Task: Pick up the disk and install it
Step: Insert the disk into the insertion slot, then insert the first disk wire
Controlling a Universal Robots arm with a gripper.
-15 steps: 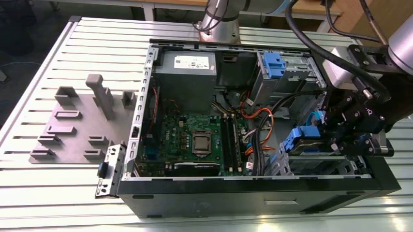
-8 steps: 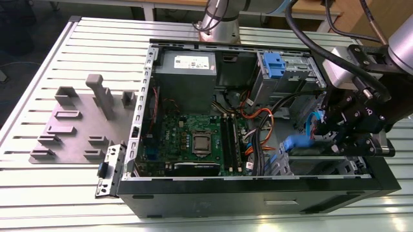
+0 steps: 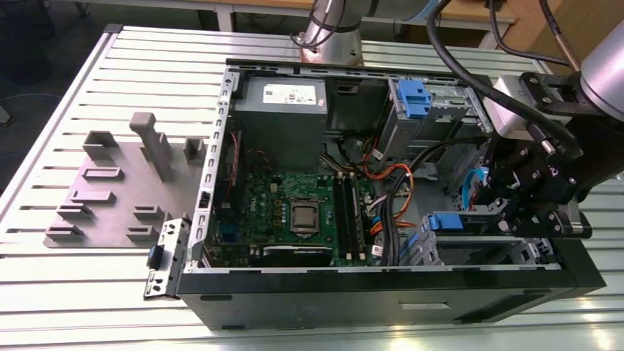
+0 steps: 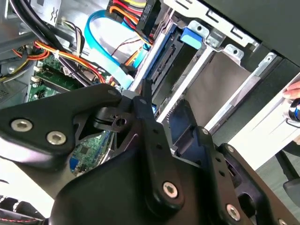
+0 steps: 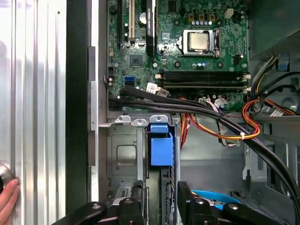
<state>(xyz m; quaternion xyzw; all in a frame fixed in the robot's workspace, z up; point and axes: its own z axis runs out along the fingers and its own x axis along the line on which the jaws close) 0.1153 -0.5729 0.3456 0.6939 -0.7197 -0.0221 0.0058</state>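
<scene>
Plainly, a slatted metal table bears the open case, hand inside.

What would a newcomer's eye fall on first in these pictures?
An open computer case lies on the slatted table, its green motherboard bare in the middle. At the exterior view's right, the black gripper hangs over the grey drive cage, close to its bright blue latch.

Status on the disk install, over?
Gripper low at the cage, on the disk; grip unconfirmed. Disk edge-on in the cage slot. Cables run beside the cage, clear of the slot. Hand inside case.
</scene>
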